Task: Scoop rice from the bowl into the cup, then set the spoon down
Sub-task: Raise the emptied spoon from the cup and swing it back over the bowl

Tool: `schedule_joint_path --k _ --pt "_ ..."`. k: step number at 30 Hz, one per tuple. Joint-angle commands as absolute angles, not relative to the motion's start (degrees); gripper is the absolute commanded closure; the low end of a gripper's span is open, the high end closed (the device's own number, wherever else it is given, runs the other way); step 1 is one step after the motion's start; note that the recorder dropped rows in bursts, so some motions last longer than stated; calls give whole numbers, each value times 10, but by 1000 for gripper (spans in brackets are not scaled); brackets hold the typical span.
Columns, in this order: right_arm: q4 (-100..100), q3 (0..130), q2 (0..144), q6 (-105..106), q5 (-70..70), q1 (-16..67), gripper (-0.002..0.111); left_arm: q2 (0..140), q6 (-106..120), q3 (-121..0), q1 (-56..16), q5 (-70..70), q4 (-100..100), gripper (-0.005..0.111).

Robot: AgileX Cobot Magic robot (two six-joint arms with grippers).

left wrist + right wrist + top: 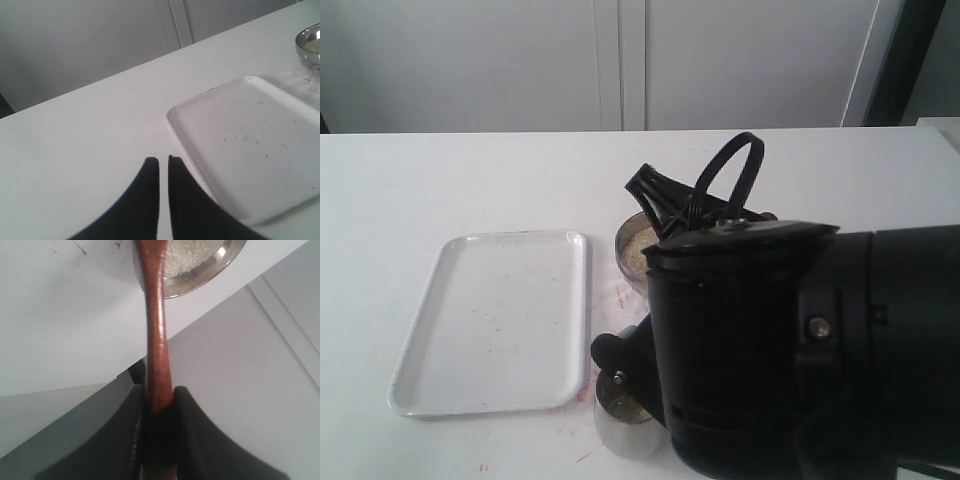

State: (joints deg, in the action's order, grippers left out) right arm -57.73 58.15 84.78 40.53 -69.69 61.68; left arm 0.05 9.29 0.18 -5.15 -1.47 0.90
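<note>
Ok: left gripper [163,160] jaws nearly touching, empty, just beside flat white rectangular tray [250,150]. Right gripper [160,392] jaws clamp slim reddish-brown wooden spoon [156,315] by its handle. The far end reaches over round shiny steel bowl [200,282] of off-white rice [187,255].

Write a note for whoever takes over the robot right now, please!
Left hand: shut, empty, hovering near the tray.
Right hand: shut on the spoon by its handle; the spoon's far end reaches the bowl.
The bowl holds rice. The cup stands in front of it, partly hidden.
Done: spoon picked up. How full the cup is can't be judged.
Left: scoop rice into the cup, then set the spoon down.
</note>
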Motion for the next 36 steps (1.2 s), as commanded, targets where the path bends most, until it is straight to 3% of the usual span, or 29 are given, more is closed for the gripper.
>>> schedule_joint_path --k 1,11,22,36 --pt "-575 579 847 405 -700 618 108 0 92 0 -53 -11 5 92" --pt "-575 579 847 355 -700 618 108 0 92 0 -53 -11 5 92" --pt "-579 579 844 115 -695 616 108 0 92 0 -53 -11 5 92" --pt "-540 579 773 -265 -581 616 108 0 92 0 -53 -11 5 92"
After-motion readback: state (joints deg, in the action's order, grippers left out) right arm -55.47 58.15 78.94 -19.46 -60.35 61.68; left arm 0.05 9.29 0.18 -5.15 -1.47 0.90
